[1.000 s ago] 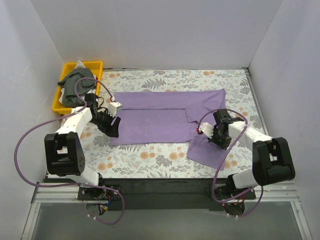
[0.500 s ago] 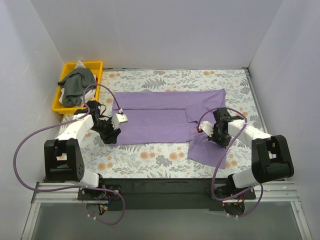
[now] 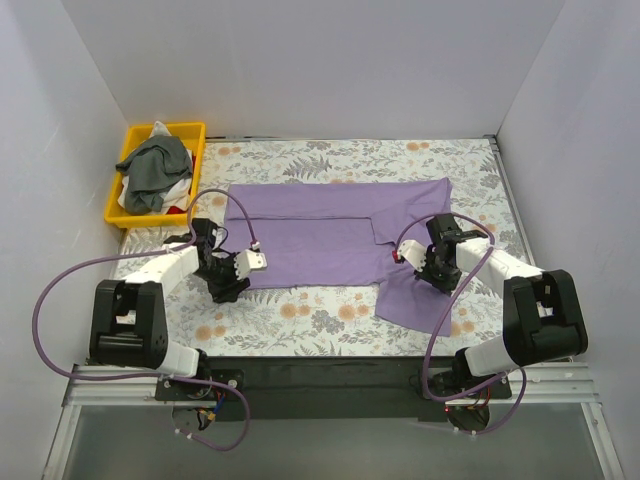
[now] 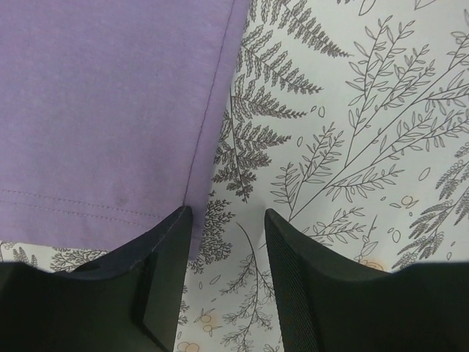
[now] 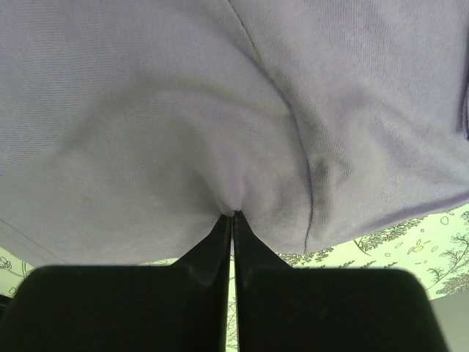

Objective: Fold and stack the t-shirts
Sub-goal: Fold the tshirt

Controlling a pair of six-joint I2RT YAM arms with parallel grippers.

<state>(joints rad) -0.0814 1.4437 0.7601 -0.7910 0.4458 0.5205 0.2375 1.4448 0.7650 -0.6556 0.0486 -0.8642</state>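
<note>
shirt 1: lilac-purple cotton short-sleeved t-shirt (image 3: 320,235), lying flat across table centre on the floral-print table cover (image 3: 300,320), long axis 9 to 3 o'clock. One flap juts out toward 5 o'clock.
shirt 2: dark grey-green t-shirt (image 3: 152,170), crumpled in the yellow plastic tray (image 3: 180,127) at 10 o'clock, well apart from shirt 1.
left gripper (image 4: 227,216): down at shirt 1's 8 o'clock corner. Jaws are spread with bare table cover showing between them. One finger sits on the hem corner, the other on the cover just beside the edge. Nothing gripped.
right gripper (image 5: 232,218): at shirt 1's 4 o'clock side, fingers pressed together, pinching a small pucker of lilac cloth. The cloth bunches up right at the tips.
done: shirt 1 is out of the tray and spread. Seam and edge lines across the middle suggest one panel may already be turned in, but I can't confirm it from the overhead view.
left: finish folding shirt 1, which is nowhere near a compact rectangle. Then pull shirt 2 from the tray, fold it and stack the two. No stack exists.
progress call: early, well under halfway.
next (guess): left needs to close on that corner before both arms can lift one side together.
</note>
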